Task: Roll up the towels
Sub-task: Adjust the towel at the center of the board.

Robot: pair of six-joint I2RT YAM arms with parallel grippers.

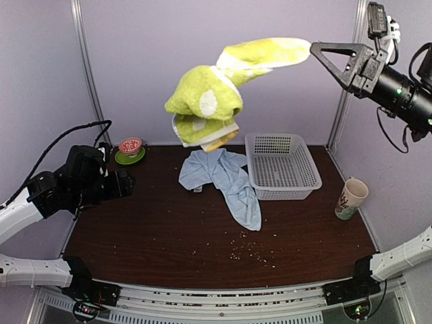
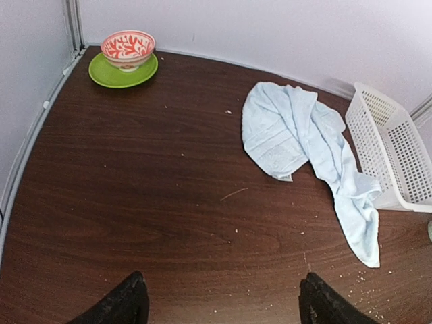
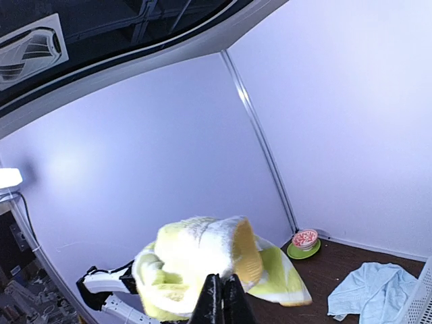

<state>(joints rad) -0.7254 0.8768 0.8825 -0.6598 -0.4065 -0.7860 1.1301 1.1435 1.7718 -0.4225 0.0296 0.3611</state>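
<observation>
The right hand (image 1: 312,46) is closed tight on one end of the yellow-green towel (image 1: 202,101), held high above the far edge of the tabletop (image 1: 155,223). The towel's long axis slants from the grip down to the left, its bulk drooping. The light-blue towel (image 1: 229,179) lies crumpled near the far edge, touching the white basket (image 1: 287,183), its tail pointing to the near right. The left hand (image 2: 219,307) hovers near the left edge, fingers wide apart, holding nothing.

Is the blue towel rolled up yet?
Not rolled. The blue towel lies crumpled and loose on the table, one end trailing beside the white basket.
</observation>
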